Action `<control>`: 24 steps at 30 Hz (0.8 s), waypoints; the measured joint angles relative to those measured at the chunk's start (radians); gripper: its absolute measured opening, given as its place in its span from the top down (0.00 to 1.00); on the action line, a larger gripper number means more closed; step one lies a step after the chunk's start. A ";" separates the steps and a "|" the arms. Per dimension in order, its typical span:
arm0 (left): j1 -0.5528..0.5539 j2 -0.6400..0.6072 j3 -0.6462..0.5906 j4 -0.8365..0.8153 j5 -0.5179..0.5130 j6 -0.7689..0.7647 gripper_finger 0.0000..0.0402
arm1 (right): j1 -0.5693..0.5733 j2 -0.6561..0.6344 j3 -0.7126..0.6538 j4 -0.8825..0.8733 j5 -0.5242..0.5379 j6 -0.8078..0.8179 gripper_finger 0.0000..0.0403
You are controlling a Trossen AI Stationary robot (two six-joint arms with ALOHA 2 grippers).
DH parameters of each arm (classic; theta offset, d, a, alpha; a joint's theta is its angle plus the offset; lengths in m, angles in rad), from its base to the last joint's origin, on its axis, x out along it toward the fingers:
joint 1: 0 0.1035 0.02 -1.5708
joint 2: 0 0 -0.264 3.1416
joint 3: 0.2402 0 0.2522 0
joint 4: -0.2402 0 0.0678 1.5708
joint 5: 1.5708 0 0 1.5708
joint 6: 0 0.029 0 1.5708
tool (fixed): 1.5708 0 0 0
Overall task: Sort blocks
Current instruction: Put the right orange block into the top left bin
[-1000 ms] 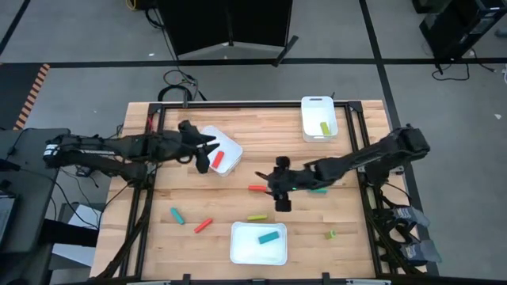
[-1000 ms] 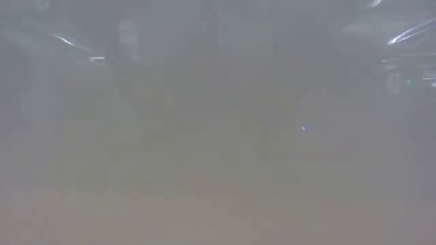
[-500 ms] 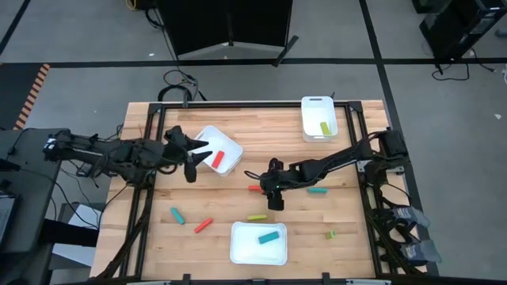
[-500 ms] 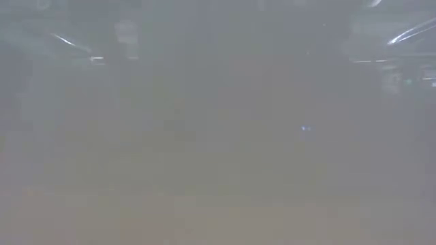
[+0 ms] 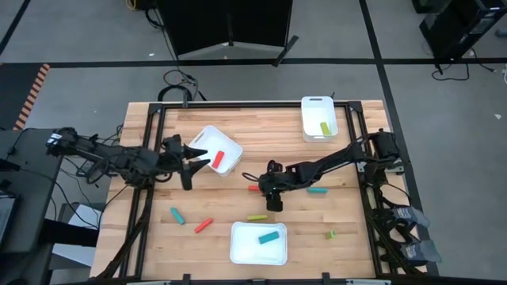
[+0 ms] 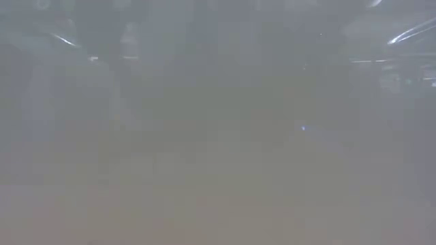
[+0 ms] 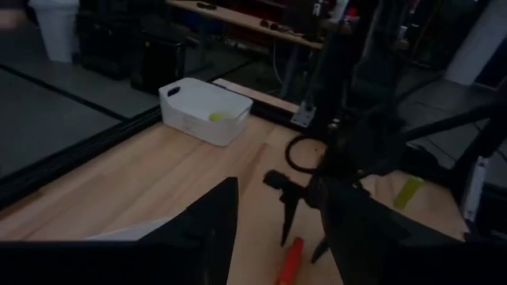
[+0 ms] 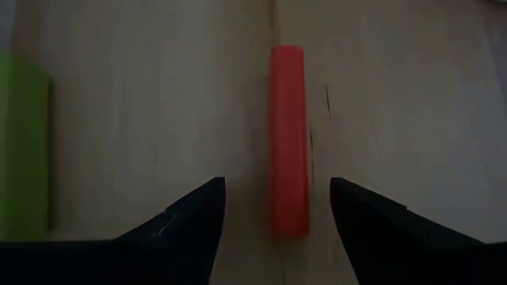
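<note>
In the high view my right gripper (image 5: 261,188) is open at mid-table, low over a red-orange block (image 5: 253,188). In the right wrist view that block (image 8: 289,138) lies flat on the wood between my two fingers, untouched, and a yellow-green block (image 8: 24,142) lies off to one side. My left gripper (image 5: 198,162) is open just left of the tilted white tray (image 5: 226,141), where a red-orange block (image 5: 217,159) lies. More blocks lie loose: teal (image 5: 318,190), yellow-green (image 5: 256,217), red-orange (image 5: 203,226), teal (image 5: 177,215), small yellow-green (image 5: 332,234).
A white tray (image 5: 258,252) at the near edge holds a teal block (image 5: 270,237). Another tray (image 5: 318,107) at the far right holds a yellow-green block (image 5: 325,127). Black frame rails run along the table's sides. The low view shows only grey haze.
My left gripper has drawn back from over the tilted tray toward the table's left edge, and the red-orange block stays in that tray. My right gripper has shifted a little toward the table's left, closing in on the red-orange block at mid-table.
</note>
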 joint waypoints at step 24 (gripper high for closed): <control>-0.143 -0.003 0.000 0.087 -0.025 0.052 0.55 | -0.065 0.021 0.250 0.119 0.073 -0.175 0.82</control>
